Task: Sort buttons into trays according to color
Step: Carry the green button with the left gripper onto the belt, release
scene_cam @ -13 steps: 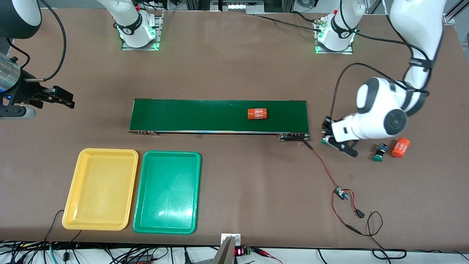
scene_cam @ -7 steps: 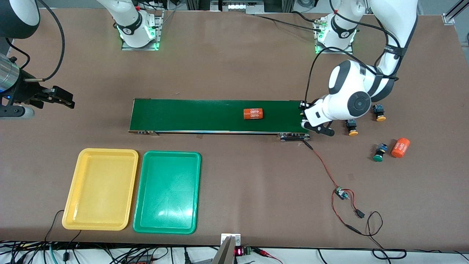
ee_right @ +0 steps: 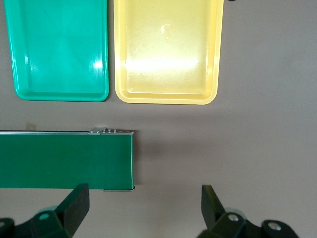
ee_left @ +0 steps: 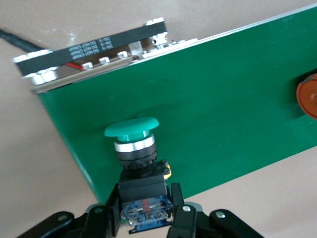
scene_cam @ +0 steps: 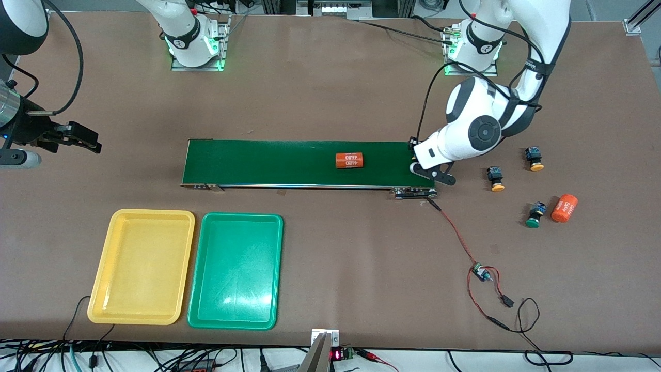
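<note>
Green-capped button (ee_left: 132,148): rigid, light, cap slick; my left gripper (ee_left: 144,214) clamps its square body over the belt (ee_left: 208,109); right gripper (ee_right: 143,208) waits, spread wide.

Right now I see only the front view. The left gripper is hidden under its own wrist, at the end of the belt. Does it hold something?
Observer: Yes. The left gripper is shut on a green-capped button, with the fingers on its black-and-blue body.
Operator: Is the button over the belt or the table?
Observer: Its cap is over the conveyor belt, close to the belt's end.
Operator: And the right gripper, is it empty?
Observer: The right gripper is open and waits; between its fingers only bare table shows.
</note>
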Available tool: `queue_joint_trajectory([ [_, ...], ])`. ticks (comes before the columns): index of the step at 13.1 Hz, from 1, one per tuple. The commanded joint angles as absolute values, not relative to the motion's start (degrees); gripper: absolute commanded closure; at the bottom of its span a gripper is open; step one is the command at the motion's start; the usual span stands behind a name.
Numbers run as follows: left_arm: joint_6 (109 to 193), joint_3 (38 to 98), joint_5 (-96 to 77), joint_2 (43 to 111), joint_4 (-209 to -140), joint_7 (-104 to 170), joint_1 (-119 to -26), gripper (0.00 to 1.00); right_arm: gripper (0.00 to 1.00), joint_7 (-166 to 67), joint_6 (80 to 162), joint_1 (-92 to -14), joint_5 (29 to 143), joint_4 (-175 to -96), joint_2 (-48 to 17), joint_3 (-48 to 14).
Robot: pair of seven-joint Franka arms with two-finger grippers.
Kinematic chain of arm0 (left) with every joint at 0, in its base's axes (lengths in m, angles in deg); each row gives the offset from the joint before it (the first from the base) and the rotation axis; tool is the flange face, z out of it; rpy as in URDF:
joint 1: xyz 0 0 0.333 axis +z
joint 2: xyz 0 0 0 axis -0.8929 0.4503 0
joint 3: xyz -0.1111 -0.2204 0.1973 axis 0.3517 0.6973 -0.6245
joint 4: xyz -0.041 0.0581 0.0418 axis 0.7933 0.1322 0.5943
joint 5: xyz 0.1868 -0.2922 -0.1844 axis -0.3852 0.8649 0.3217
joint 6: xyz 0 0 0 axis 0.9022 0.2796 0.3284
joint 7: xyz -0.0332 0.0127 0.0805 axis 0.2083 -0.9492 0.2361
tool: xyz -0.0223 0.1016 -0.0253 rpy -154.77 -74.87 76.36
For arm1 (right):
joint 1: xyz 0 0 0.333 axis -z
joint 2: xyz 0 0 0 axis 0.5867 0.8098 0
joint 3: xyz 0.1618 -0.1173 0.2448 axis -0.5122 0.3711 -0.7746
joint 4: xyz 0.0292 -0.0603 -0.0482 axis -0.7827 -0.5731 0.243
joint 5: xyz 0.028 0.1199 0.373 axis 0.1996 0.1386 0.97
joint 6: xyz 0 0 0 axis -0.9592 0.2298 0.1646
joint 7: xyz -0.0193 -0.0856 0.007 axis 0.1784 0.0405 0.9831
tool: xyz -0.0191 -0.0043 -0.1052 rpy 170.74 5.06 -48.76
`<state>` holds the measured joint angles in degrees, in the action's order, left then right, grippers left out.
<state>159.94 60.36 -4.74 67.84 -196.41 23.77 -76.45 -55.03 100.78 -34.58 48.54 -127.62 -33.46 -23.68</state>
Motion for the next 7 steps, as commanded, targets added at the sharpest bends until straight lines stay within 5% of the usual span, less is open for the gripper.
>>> queue_joint_trajectory([
  [1, 163.9, 59.8, -3.7, 67.8, -198.3, 21.9, -77.7, 0.99, 0.00, -55.0, 100.6, -34.0, 49.5, -126.8, -33.0, -24.0],
  [2, 165.2, 59.8, -3.7, 68.6, -198.3, 19.8, -77.7, 0.96, 0.00, -55.0, 100.6, -34.0, 49.6, -126.8, -33.0, -24.0],
  [3, 166.2, 59.8, -3.6, 69.5, -198.2, 18.9, -77.6, 0.71, 0.00, -54.9, 100.6, -34.0, 49.7, -126.8, -33.0, -24.0],
  [4, 166.2, 59.8, -3.6, 70.2, -197.8, 18.9, -77.5, 0.23, 0.00, -54.9, 100.6, -34.0, 49.7, -126.8, -33.0, -24.0],
  [5, 165.8, 59.8, -3.6, 70.0, -197.8, 18.9, -77.5, 0.00, 0.00, -54.9, 100.6, -34.0, 49.7, -126.8, -33.0, -24.0],
  [7, 164.1, 59.8, -3.6, 68.4, -197.7, 19.3, -77.5, 0.00, 0.00, -54.9, 100.7, -34.0, 49.7, -126.7, -32.9, -24.0],
])
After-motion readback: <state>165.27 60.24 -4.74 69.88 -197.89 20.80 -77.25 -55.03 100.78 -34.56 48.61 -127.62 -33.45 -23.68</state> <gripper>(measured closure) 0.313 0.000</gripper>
